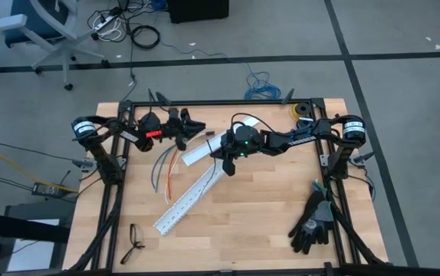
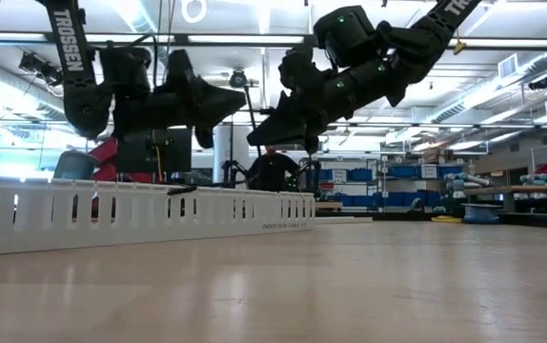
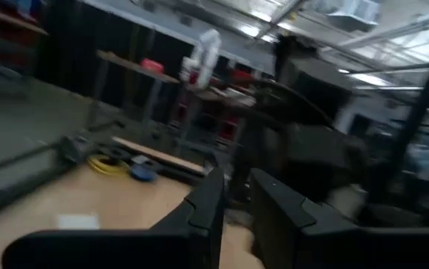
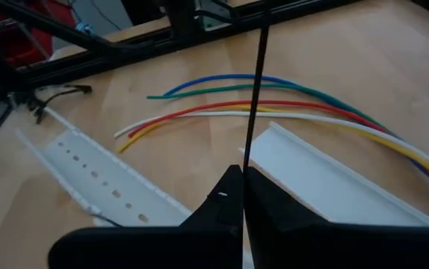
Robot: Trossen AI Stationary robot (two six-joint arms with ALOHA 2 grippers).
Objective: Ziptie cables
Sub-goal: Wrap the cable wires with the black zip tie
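Bare table (image 1: pixel 266 215) right of duct pieces (image 1: pixel 185 203).

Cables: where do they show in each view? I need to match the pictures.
High view: cables left of centre, on the wood beside the long white duct.
Low view: not visible; the duct's wall blocks that side.
Left wrist view: not in it.
Right wrist view: fanned across the middle, beyond the duct.
Shared landmark: the long white duct.
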